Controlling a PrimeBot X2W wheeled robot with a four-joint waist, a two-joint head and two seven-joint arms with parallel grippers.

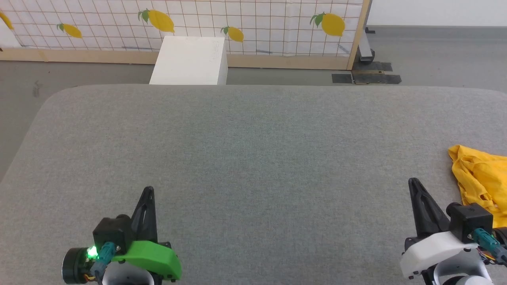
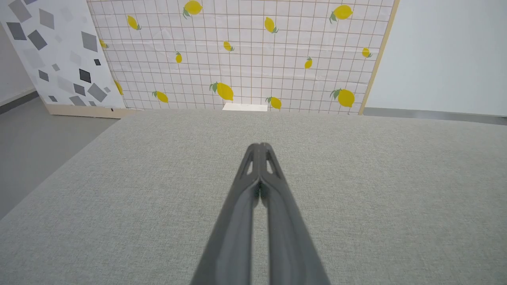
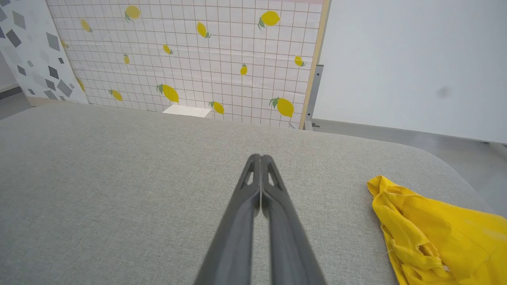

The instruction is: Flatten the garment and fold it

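A panel scattered with grey diamond shapes (image 2: 51, 51) stands at the far left of the room, on a grey floor (image 1: 435, 59). Next to it runs a white screen (image 1: 237, 23) with a thin grid and yellow lemons, set in a pale wooden frame. A plain white box (image 1: 190, 61) sits on the floor against the foot of this screen, just behind the far edge of the desk (image 1: 253, 150).

The desk is wide, covered in flat grey woven fabric, and has rounded corners. The left hand (image 1: 148, 190) hovers over its near left part with its two dark fingers pressed together, holding nothing; a green light glows at its wrist. The left wrist view shows the same hand (image 2: 259, 146) with the fingers meeting at the tips above bare fabric.

Past the right end of the screen, black tape patches (image 1: 366, 78) lie on the floor beside a metal leg (image 1: 366, 51), and a plain white wall (image 2: 447, 55) rises behind.

The right hand (image 1: 412, 182) is over the near right part of the desk, its fingers also together and empty. The garment (image 1: 481, 178), bright yellow and crumpled, lies just to the right of it at the desk's right edge, not touching the fingers. The right wrist view shows it (image 3: 435, 229) bunched in creases near the rounded corner.
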